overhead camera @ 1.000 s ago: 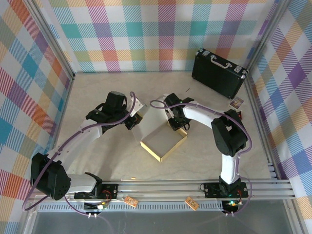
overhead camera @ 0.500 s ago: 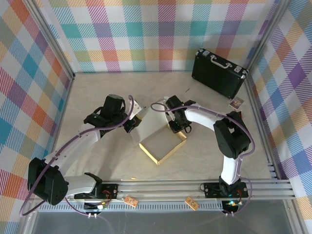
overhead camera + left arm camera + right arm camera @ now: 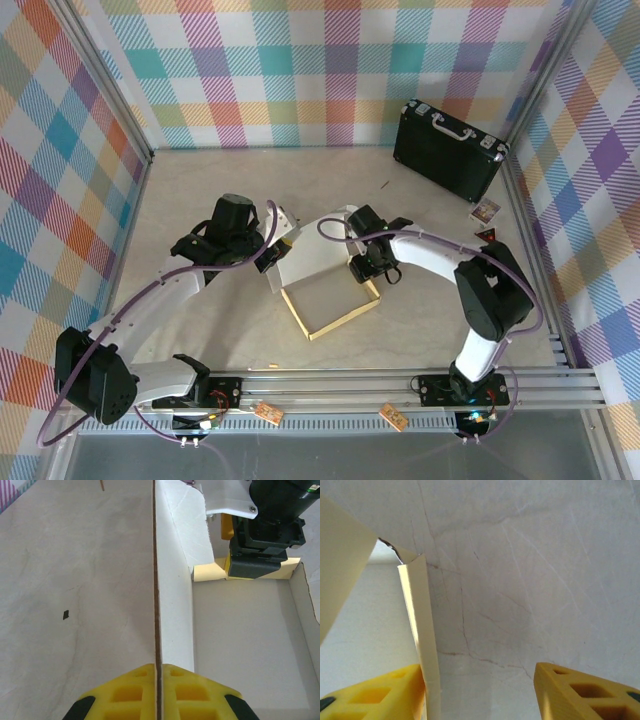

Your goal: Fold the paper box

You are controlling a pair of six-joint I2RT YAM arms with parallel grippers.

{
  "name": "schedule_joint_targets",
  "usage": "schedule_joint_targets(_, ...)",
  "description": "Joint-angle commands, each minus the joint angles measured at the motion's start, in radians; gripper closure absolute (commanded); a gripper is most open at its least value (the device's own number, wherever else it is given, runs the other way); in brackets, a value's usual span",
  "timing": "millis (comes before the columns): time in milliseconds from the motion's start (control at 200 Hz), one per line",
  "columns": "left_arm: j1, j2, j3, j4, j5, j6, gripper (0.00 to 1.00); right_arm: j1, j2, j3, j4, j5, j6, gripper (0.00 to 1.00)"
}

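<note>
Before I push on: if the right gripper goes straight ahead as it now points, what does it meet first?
Probably the bare table, seen between the open fingers of the right gripper. A wall of the paper box stands close beside one finger and could rub it; depth is unclear.

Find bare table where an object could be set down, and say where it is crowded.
Free: the far-left table between the back wall and the left arm; the near strip between the paper box and the rail. Crowded: the centre, where the left gripper and right gripper meet the box, and the far-right corner by the black briefcase.
</note>
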Motion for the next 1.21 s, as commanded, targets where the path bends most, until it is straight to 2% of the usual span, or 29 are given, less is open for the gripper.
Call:
schedule_joint_targets(0,-0.022,-0.022,0.015,0.218,0.04,0.03,1.0,0.069,-0.048,-0.043,0.022,-0.079,-0.062,0.41)
schedule_joint_targets(350,-0.022,-0.029,0.017,0.206,0.035,0.035,1.0,0.06,-0.157,-0.15,0.112,-0.047,0.043,0.35)
schedule_joint_targets(545,-0.023,-0.031,0.016,0.201,0.036,0.037,1.0,0.051,-0.219,-0.194,0.127,-0.117,0.076,0.31)
schedule_joint_targets(695,-0.023,-0.031,0.018,0.199,0.034,0.039,1.0,0.036,-0.231,-0.21,0.125,-0.113,0.116,0.3)
schedule_joint_targets(1075,-0.023,-0.024,0.017,0.199,0.032,0.041,1.0,-0.004,-0.231,-0.249,0.125,-0.166,0.167,0.38)
schedule_joint_targets(1200,-0.025,-0.022,0.018,0.196,0.034,0.041,1.0,-0.006,-0.218,-0.23,0.13,-0.139,0.167,0.41)
